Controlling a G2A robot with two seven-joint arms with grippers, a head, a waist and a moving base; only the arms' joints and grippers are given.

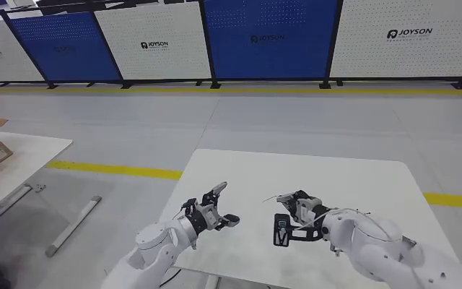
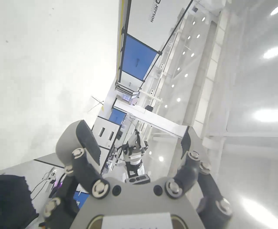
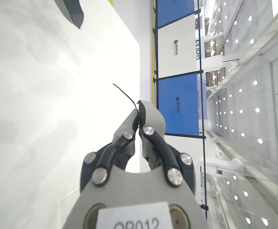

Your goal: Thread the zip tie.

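Observation:
A thin black zip tie [image 3: 124,93] sticks out from the tips of my right gripper [image 3: 138,108], which is shut on it above the white table [image 3: 54,86]. In the top view the right gripper [image 1: 290,199] hovers over the table's near middle, and the zip tie [image 1: 270,196] points toward my left gripper [image 1: 225,204]. The left gripper [image 2: 136,135] is open and holds nothing, a short way from the tie's free end. One left fingertip [image 3: 73,13] shows in the right wrist view.
The white table [image 1: 346,173] has a rounded front-left corner close to the left arm. Another table [image 1: 29,155] stands off to the left. A yellow floor line [image 1: 115,170] and blue and white panels [image 1: 267,40] lie beyond.

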